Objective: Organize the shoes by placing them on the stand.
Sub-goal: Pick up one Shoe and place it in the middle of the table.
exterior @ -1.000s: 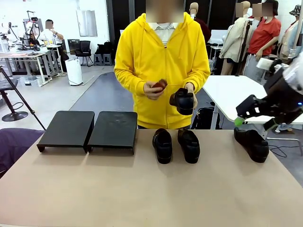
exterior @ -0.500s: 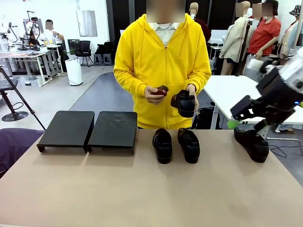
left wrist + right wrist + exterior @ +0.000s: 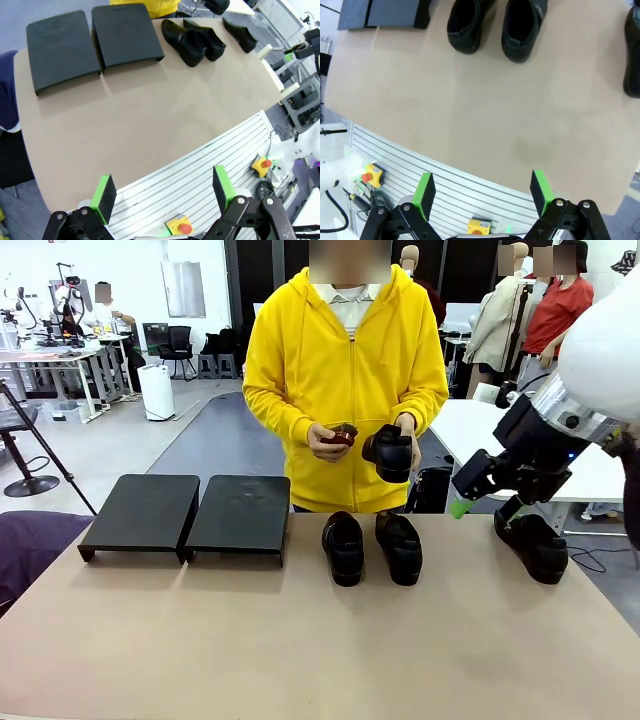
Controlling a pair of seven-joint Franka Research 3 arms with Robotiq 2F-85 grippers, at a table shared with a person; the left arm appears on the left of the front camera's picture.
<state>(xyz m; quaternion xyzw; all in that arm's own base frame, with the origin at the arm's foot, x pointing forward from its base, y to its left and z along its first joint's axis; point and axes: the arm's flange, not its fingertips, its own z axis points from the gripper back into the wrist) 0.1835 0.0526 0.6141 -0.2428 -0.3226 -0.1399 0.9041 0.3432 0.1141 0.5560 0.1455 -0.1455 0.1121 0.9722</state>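
Two black shoes (image 3: 343,547) (image 3: 400,546) lie side by side at the far middle of the table. A third shoe (image 3: 532,545) lies at the far right. The person in a yellow hoodie holds another shoe (image 3: 390,452) in one hand above them. Two black stands (image 3: 143,512) (image 3: 240,514) sit at the far left. My right gripper (image 3: 482,502) hangs open and empty in the air just left of the right-hand shoe. In its own view, my left gripper (image 3: 163,192) is open and empty, high above the table's near edge, with the stands (image 3: 60,47) and shoes (image 3: 180,36) far ahead.
The person's other hand holds a small reddish object (image 3: 340,433). The wide tan table (image 3: 300,640) is bare in front of the shoes and stands. A white table (image 3: 480,435) stands behind at the right.
My right arm has swung leftward toward the table's middle, its gripper still open. The person's hands and the shoes on the table have barely shifted.
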